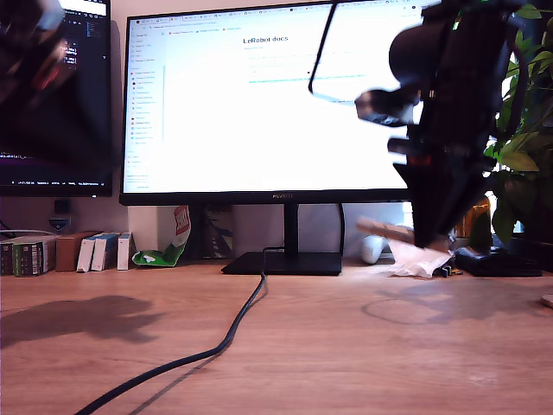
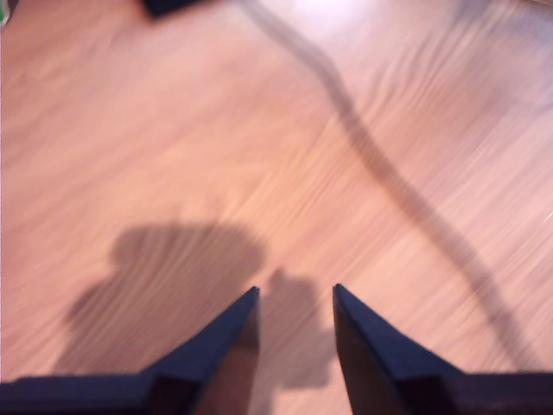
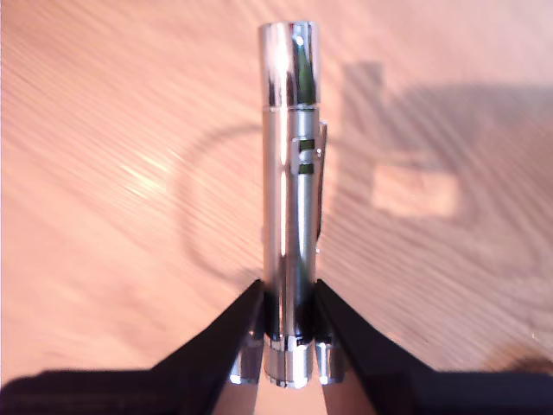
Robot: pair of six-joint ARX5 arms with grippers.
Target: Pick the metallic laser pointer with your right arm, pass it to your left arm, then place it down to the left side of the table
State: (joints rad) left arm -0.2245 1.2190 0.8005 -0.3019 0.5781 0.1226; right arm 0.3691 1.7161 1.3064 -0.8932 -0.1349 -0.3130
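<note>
— What have you got in the second wrist view?

— My second end effector [image 3: 289, 333] is clamped on the metallic laser pointer [image 3: 291, 181]. The two black fingers [image 3: 232, 333] press on its lower part from either side, and the body runs straight out past the tips, above the wood-grain surface [image 3: 104, 173].

— How does the pointer look?

— A slim, polished silver cylinder with bright highlights down its length. The far end is a slightly wider cap set off by a thin ring. A small clip lies along one side, with two short dark marks next to it. Near the fingers the barrel shows ringed segments. Its shadow falls on the wood beyond.

— And in the exterior view?

— A dark arm [image 1: 449, 112] hangs at the exterior view's right, in front of the monitor [image 1: 259, 104] and a green plant [image 1: 523, 130], its pointed tip above the surface [image 1: 346, 346]. It is mostly silhouette there, so I cannot make out the pointer.

— The other end effector?

— My first end effector [image 2: 294, 298] has its fingers parted with nothing between them, only bare wood and its own shadow below. A black cable [image 2: 406, 190] crosses the surface ahead of it, blurred; in the exterior view the cable [image 1: 216, 346] runs from the monitor stand toward the camera.
</note>
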